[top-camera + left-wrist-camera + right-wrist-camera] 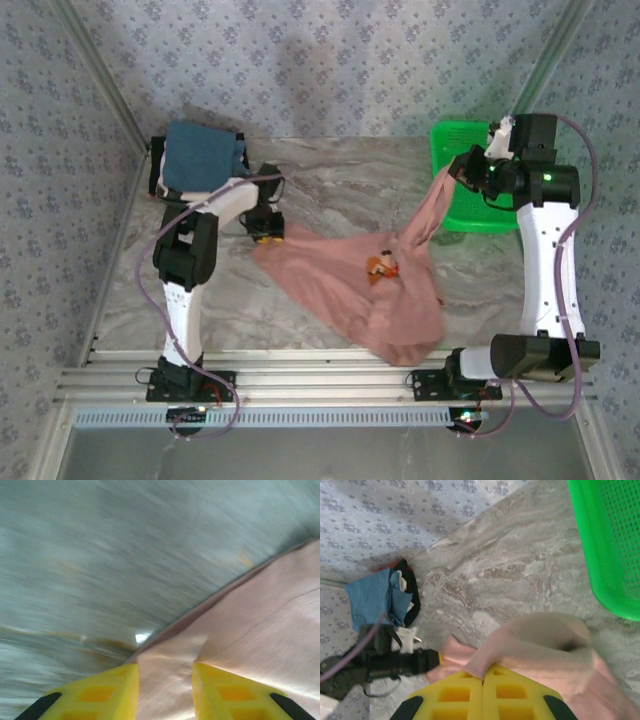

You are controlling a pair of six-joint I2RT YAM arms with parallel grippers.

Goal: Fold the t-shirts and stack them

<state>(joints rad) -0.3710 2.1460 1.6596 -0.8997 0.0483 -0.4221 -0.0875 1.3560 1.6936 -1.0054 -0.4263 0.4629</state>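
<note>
Sprawling unfolded across the middle of the marbled desk, the salmon-pink t-shirt lies rumpled. Its nearest bulge reaches almost to the metal rails at the near edge. A small dark and orange chest print faces up near the middle of the cloth.

At the shirt's left corner the left claw is down at the desk. In the left wrist view its yellow fingers stand narrowly apart, with a ridge of the pink hem between them. Whether they pinch it I cannot tell.

From the print a band of cloth rises off the desk to the right claw. That claw is closed tight on a fold of the shirt.

Bare desk lies open between the two arms, from the shirt's far edge to the back wall. In the far left corner a folded blue t-shirt tops a small stack, and black and white cloth peeps from under it. A green mesh basket sits in the far right corner, just behind the raised right claw. Patterned walls close in the far end and both sides of the desk.
</note>
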